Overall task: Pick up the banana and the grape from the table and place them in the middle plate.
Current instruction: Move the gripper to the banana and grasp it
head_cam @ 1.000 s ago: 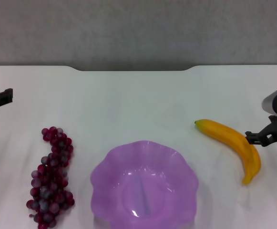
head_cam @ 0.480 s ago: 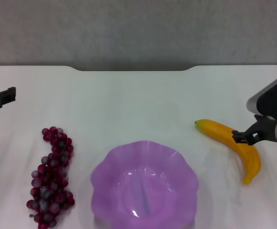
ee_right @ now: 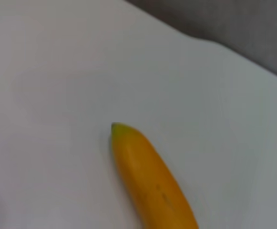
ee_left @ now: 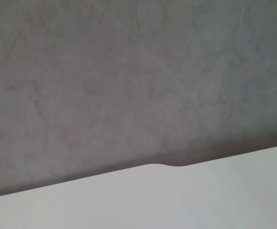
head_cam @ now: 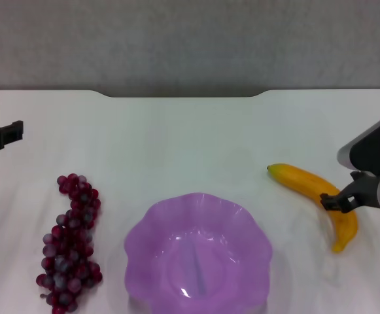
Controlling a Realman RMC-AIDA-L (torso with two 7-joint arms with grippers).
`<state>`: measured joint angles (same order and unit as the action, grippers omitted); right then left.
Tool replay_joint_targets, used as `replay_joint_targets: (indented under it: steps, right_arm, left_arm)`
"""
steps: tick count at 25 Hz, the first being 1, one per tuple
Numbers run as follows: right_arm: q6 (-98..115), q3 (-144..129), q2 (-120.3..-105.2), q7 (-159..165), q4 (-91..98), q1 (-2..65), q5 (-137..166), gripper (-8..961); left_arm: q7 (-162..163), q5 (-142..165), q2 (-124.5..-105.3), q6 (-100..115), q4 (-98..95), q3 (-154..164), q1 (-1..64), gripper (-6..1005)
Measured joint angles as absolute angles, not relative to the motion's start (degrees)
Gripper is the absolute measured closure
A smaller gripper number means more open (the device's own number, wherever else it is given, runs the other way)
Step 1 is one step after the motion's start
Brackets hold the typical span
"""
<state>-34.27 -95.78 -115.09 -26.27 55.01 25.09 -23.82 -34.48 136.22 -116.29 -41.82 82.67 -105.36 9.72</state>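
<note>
near right edge: right gripper (head_cam: 341, 200) over banana (head_cam: 307, 186), finger state unclear
left edge: left gripper (head_cam: 0, 134) idle, finger state unclear
front edge: middle plate (head_cam: 152, 226)

Head view: the table (head_cam: 196, 140) is seen from above, facing forward and down; far wall included
Left wrist view: aimed at the table's notched far edge (ee_left: 169, 165) and wall
Right wrist view: held close over the banana (ee_right: 150, 181); banana shared with head view (head_cam: 310, 186)
</note>
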Motion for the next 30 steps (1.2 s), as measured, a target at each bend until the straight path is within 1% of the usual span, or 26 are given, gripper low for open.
replay_joint_targets:
  steps: [12,19,29,30]
  right_arm:
    - [-32.1,-96.6,-114.96,-26.7,48.6,28.1,-26.6,136]
    - [-28.8,-98.7,-114.96,-26.9,40.9,31.7,-30.0,137]
    - [-27.6,-97.1,-114.86,-26.2,39.9,32.0,-32.2,138]
    - [-27.5,-96.7,-114.82,-26.1,40.0,31.9,-32.4,171]
  left_arm:
    - [-34.5,136.3,-116.27,-42.2,82.7,-105.5,10.0,258]
    - [-34.6,136.3,-116.27,-42.8,82.6,-105.5,10.5,259]
    - [-34.8,136.3,-116.27,-42.8,82.6,-105.5,10.5,259]
    - [-34.8,136.3,-116.27,-42.8,82.5,-105.5,10.5,258]
